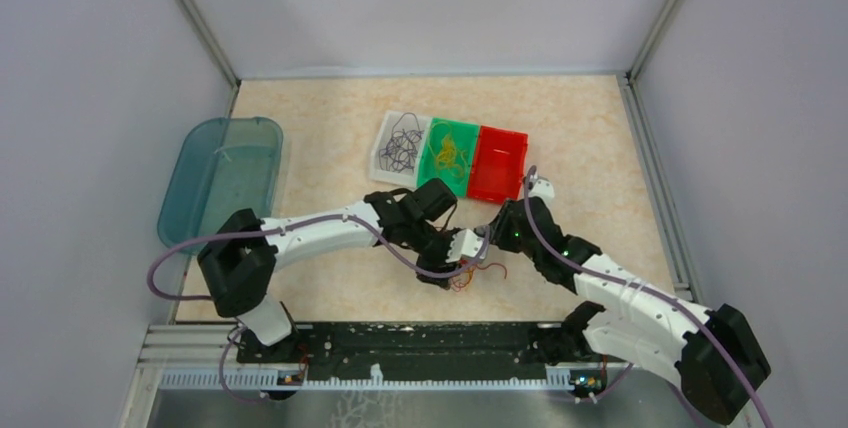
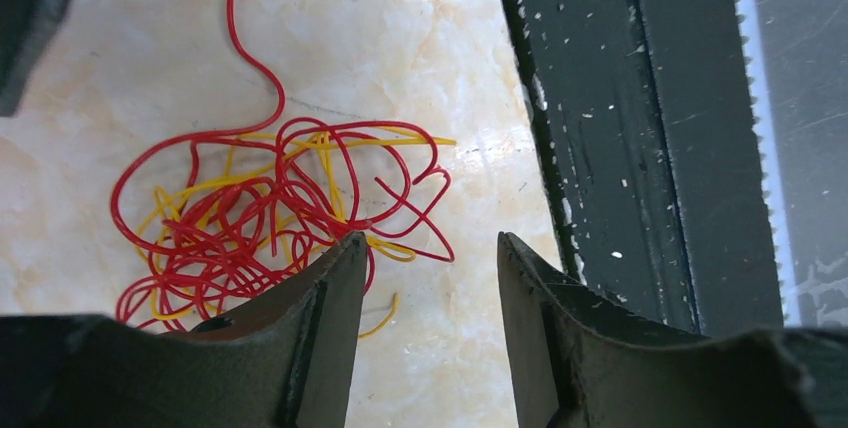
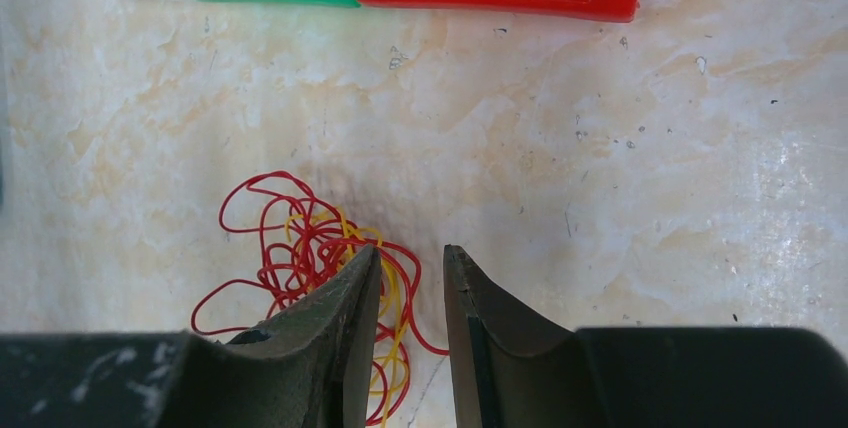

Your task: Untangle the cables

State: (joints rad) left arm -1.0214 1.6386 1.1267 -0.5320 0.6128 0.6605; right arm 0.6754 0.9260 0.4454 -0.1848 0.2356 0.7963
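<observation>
Top external: a tangle of red and yellow cables (image 1: 478,273) is recorded on the worktop (image 1: 600,148), at 6 o'clock of the green tray (image 1: 468,136).

Left wrist: the left gripper (image 2: 430,246) is observed with jaws apart and a few bits of cable in view between them. The tangle is spread at 10 o'clock of it.

Right wrist: the right gripper (image 3: 411,253) is observed narrowly parted, with nothing clamped. The tangle is partly hidden behind its 9 o'clock finger.

cables (image 2: 280,208): on table (image 1: 620,168), front-ctr
trays (image 1: 497,163): 3 in row, behind cables
tub (image 1: 222,178): table's L edge, L of trays
</observation>
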